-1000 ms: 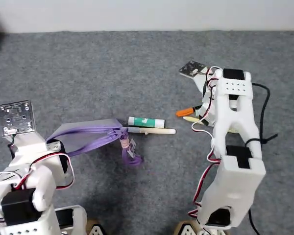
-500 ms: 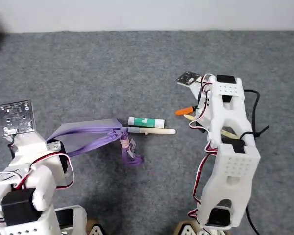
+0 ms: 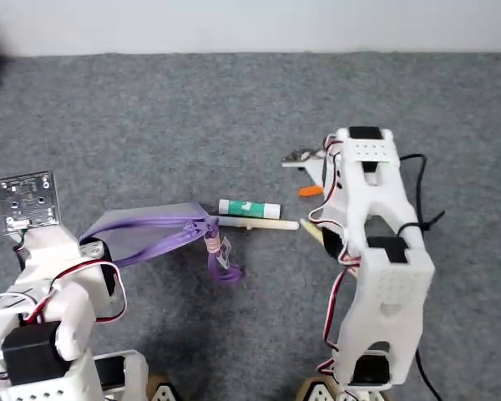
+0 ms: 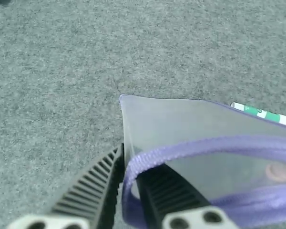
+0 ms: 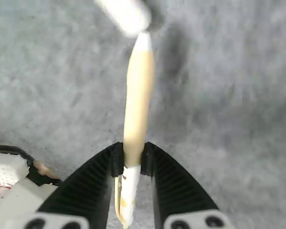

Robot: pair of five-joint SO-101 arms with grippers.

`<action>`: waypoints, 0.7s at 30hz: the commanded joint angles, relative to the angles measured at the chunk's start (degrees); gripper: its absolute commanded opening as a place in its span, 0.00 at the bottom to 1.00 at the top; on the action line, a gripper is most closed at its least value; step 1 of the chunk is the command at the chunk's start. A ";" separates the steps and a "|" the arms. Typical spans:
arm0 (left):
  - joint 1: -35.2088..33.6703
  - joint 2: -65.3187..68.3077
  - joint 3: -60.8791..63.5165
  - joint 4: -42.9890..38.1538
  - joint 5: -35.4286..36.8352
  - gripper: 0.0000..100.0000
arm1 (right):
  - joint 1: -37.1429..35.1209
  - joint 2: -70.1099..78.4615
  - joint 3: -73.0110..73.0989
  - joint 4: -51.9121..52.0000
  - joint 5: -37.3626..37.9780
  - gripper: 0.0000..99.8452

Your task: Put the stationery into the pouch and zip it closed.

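Observation:
A translucent pouch [image 3: 142, 230] with a purple zip lies at the left, its mouth facing upward. My left gripper [image 4: 127, 179] is shut on the pouch's [image 4: 181, 129] front left corner. A green-and-white glue stick [image 3: 249, 208] and a white pen [image 3: 259, 224] lie just off the pouch's right end. My right gripper [image 5: 132, 160] is shut on a cream pen [image 5: 138, 95]. In the high view the cream pen's tip [image 3: 310, 231] pokes out beside the white pen's end. An orange marker [image 3: 309, 190] lies partly hidden behind the right arm.
A purple strap with a small tag [image 3: 225, 261] trails from the pouch's zip end. The surface is grey carpet [image 3: 192, 117], open toward the back. A white wall edge runs along the far side.
The right arm has swung left toward the pouch, carrying the cream pen away from the orange marker. The left arm and pouch have stayed still.

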 commanded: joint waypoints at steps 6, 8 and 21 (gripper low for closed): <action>0.00 1.05 -0.48 -1.23 0.70 0.01 | -0.92 -30.64 16.09 2.59 -2.29 0.01; 0.00 1.14 -0.48 -1.23 0.70 0.01 | -1.98 -38.37 20.92 2.51 -4.40 0.01; 0.00 1.23 -0.40 -1.58 0.70 0.01 | -21.23 -72.04 29.71 0.13 -31.91 0.01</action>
